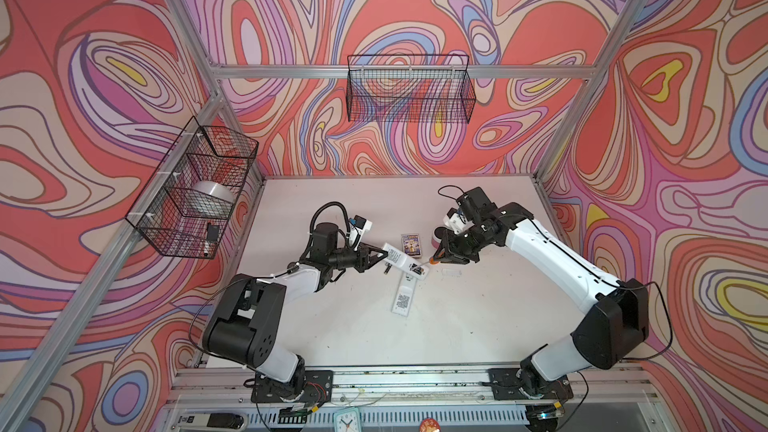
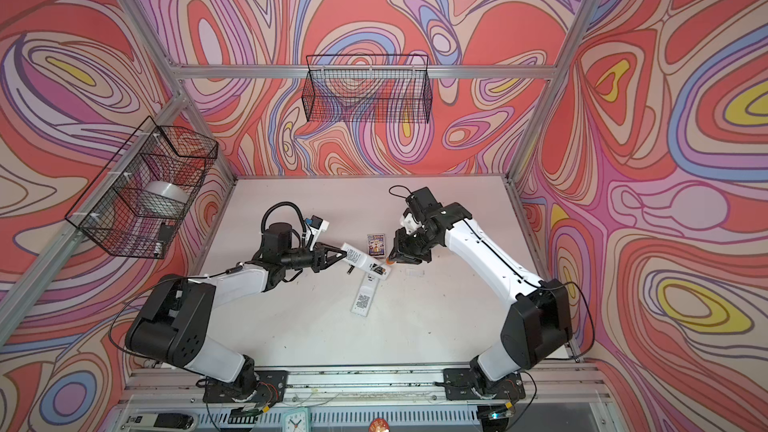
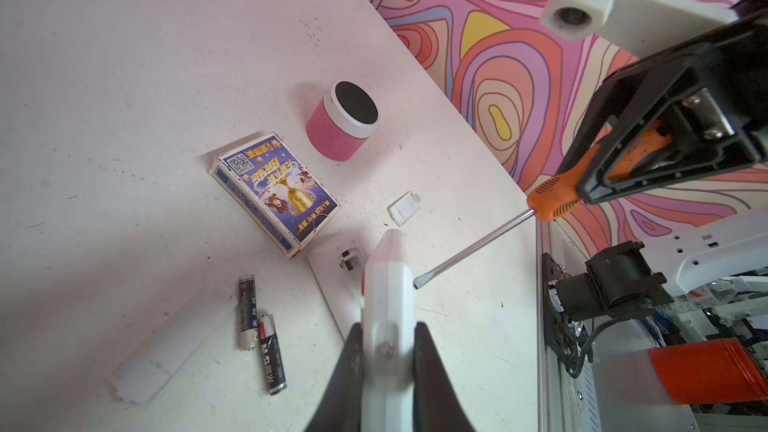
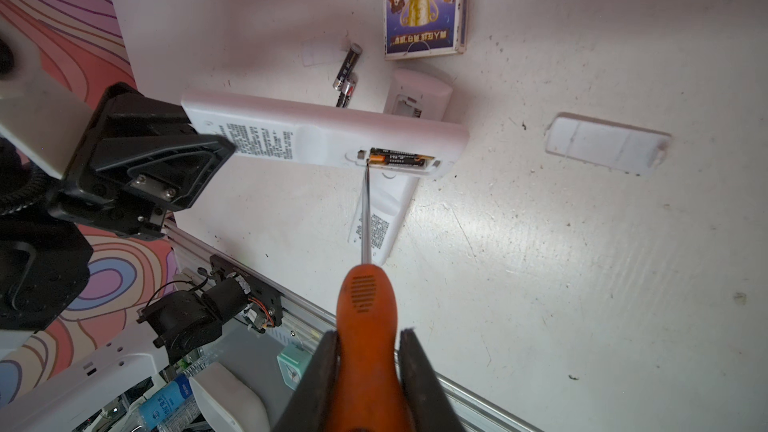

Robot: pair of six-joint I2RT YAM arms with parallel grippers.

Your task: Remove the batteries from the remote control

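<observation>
The left gripper (image 1: 377,256) clamps one end of the raised white remote control (image 4: 316,139), the right gripper (image 4: 368,351) is closed on the orange screwdriver (image 4: 365,305), its tip at the batteries (image 4: 399,158) seated in that remote's open back, and two loose batteries (image 3: 248,309) lie on the table (image 3: 124,76).

Matt plas. remote (image 4: 324,139), metal-shaft screwdriver (image 4: 365,297)

A white remote control (image 4: 324,137), an orange-handled screwdriver (image 4: 365,309), black batteries (image 3: 272,359), a pink speaker (image 3: 332,141) and red-and-lilac swirled walls (image 1: 415,2) were seen.
</observation>
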